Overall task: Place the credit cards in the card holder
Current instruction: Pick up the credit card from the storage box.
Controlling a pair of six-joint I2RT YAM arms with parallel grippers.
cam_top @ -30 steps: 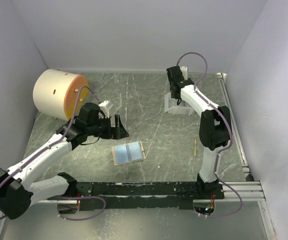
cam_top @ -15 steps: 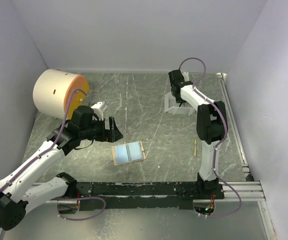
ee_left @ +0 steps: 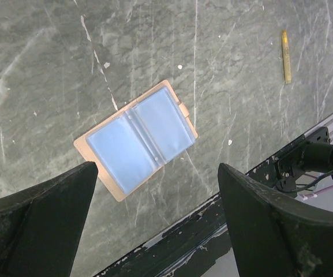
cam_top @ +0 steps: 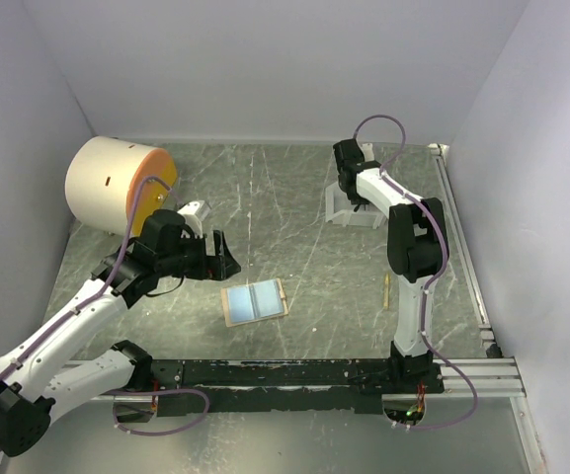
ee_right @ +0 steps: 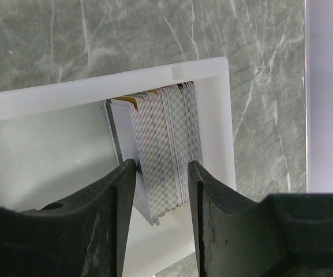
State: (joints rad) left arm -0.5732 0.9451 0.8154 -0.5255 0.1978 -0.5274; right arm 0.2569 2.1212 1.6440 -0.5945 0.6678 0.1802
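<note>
Credit cards: a tight stack standing on edge, leaning slightly, at the right-hand end of the white tray. One card near the left of the stack shows an orange corner. The tray sits at the far right of the table.

Right gripper: jaws straddle the stack, one finger on each side, with several cards in the gap between them. The fingers lie right against the outer cards. I cannot tell from the wrist view whether they actually press on them. No card is lifted out of the tray.

Card holder: lies open and flat on the table, near the middle front, well apart from the tray. Two pale blue pockets face up, the tan edge and small tab show on one side. No card in it.

Left gripper: jaws wide apart, nothing between them, hanging above the table just left of the card holder and looking down on it.

Also on the table: a small yellow stick to the right of the card holder, and a big cream cylinder with an orange face at the far left.
</note>
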